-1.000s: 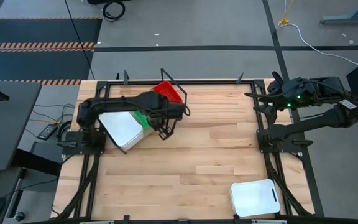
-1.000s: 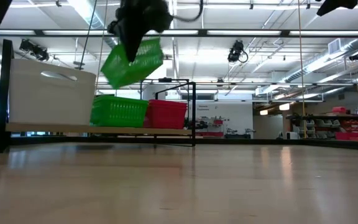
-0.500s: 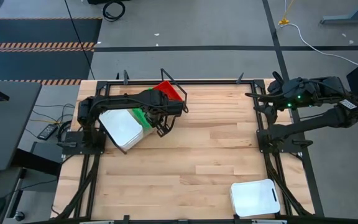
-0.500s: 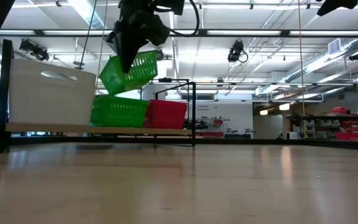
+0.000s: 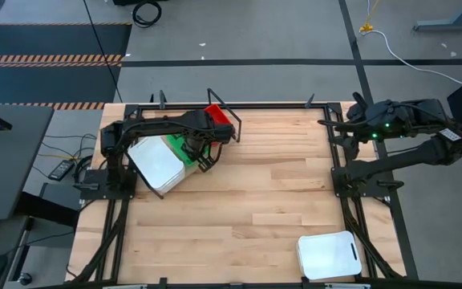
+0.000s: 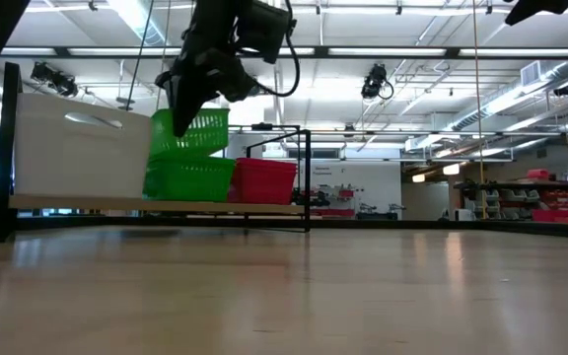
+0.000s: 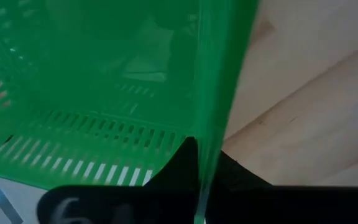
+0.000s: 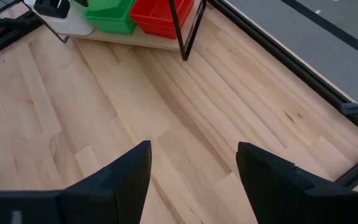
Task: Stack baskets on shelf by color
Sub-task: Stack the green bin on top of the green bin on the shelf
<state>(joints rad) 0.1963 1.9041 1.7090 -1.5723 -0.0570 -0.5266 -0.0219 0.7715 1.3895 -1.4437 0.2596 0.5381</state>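
A green basket (image 6: 191, 132), clamped by the left gripper (image 6: 178, 91), has been lowered and levelled and is now being nested onto the green stack (image 6: 187, 177) on the shelf (image 6: 156, 207); the right gripper (image 8: 193, 165) is being held open, idle.

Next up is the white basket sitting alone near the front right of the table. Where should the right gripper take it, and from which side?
Grip the white basket by a long rim wall, coming straight down from above: it lies flat and open side up, with nothing beside it. The rim edge facing the right gripper, which is open and parked at the table's far right, is probably the easiest reach. The corners are rounded, so pinch mid-wall.
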